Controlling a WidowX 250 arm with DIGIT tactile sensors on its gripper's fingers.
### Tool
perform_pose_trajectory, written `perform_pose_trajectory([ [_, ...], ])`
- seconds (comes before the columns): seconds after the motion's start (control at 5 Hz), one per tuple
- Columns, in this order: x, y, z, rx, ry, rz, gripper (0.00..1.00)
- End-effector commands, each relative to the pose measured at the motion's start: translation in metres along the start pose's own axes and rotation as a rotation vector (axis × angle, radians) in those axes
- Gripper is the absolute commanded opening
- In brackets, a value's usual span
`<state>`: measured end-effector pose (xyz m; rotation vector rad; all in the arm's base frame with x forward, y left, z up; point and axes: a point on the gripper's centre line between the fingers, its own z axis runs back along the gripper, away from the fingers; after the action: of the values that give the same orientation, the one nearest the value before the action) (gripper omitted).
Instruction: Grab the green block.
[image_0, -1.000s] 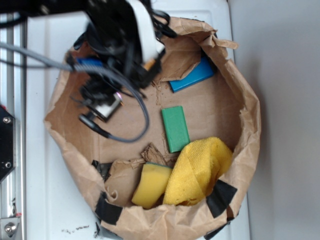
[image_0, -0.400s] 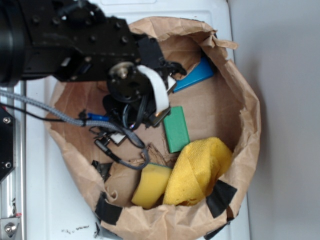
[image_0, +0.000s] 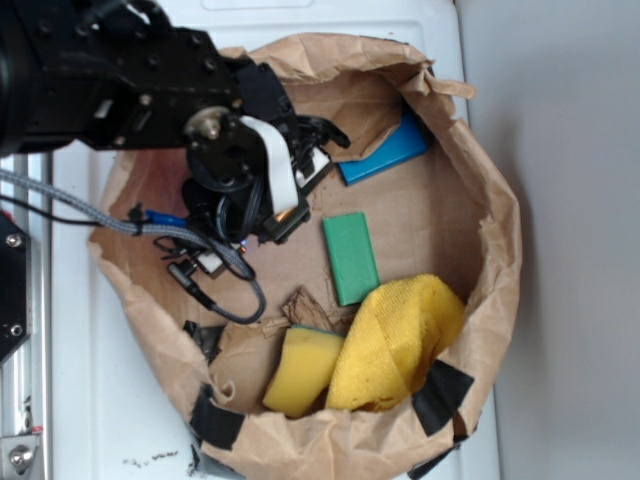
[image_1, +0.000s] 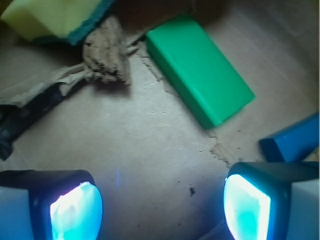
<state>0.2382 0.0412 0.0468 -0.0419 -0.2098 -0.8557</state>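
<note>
The claw (image_1: 160, 205) is spread wide and holds nothing, with bare brown paper between its two pads. The green block (image_1: 199, 75) lies flat on the floor of the paper bag (image_0: 480, 150), ahead of the claw and apart from it. Risks, as I judge them: the blue block (image_1: 295, 140) sits close by one pad and could be nudged or pinched instead, and the torn paper flap (image_1: 105, 52) beside the green block might snag a pad

arm (image_0: 110, 85): all matte black, chunky, dotted with small screws
ribbon (image_0: 272, 160): flat white strip across my wrist
cables (image_0: 215, 265): grey braided, plus thin black ones
fingertips (image_1: 75, 210): black, pads glowing cyan
</note>
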Motion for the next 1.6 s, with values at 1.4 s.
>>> perform_pose_trajectory([
  [1.4,0.038,-0.001,-0.006,0.007,0.100,-0.021,1.00],
])
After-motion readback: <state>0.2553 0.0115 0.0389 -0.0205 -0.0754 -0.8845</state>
